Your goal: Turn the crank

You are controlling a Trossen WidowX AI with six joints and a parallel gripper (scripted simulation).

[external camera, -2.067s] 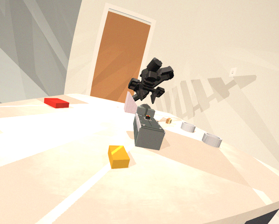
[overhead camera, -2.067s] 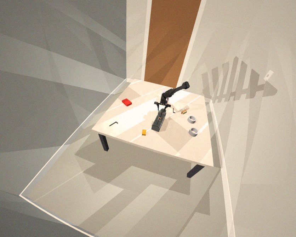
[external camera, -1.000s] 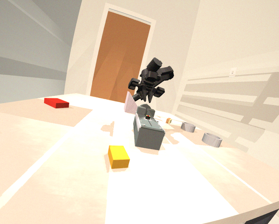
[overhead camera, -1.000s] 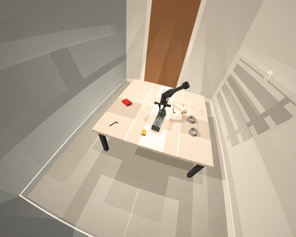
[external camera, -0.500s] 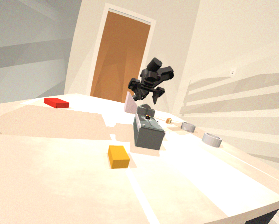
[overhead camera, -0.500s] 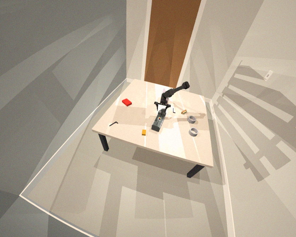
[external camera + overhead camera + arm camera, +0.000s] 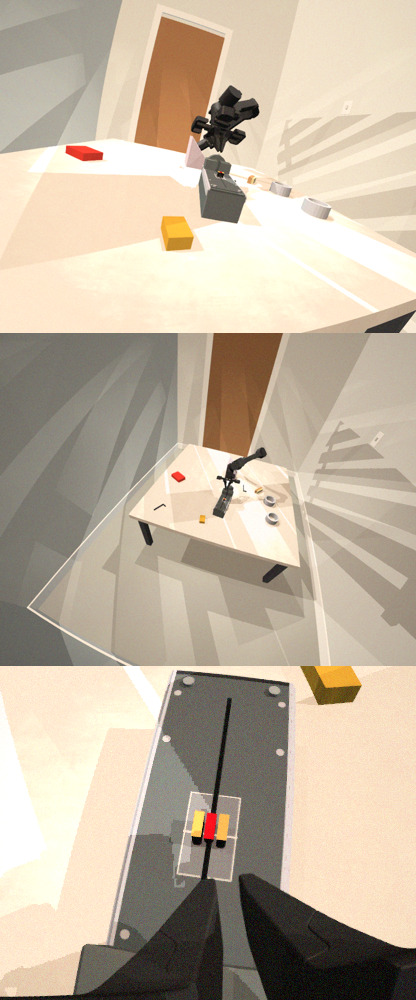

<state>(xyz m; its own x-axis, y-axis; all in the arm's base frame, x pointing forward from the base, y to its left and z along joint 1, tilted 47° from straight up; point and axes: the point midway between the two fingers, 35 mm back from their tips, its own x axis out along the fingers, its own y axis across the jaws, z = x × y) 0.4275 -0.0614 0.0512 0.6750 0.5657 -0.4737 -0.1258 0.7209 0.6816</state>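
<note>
The grey crank machine (image 7: 223, 502) lies mid-table, also in the exterior view (image 7: 221, 195) and the wrist view (image 7: 214, 806). In the wrist view its red pointer (image 7: 211, 826) sits between the two brass marks (image 7: 198, 824) (image 7: 223, 826), level with them. A round crank disc (image 7: 216, 160) stands at the machine's far end; the handle itself is hidden. My gripper (image 7: 227, 889) (image 7: 218, 148) (image 7: 227, 485) hangs just above that end. Its fingers are almost together with a thin gap, and I see nothing between them.
A yellow block (image 7: 176, 232) (image 7: 329, 672) lies in front of the machine and a red block (image 7: 177, 476) at the far left. Two grey rings (image 7: 269, 501) (image 7: 271, 518), a small tan piece (image 7: 258, 490) and two black L-shaped keys (image 7: 159, 506) (image 7: 244, 488) lie around.
</note>
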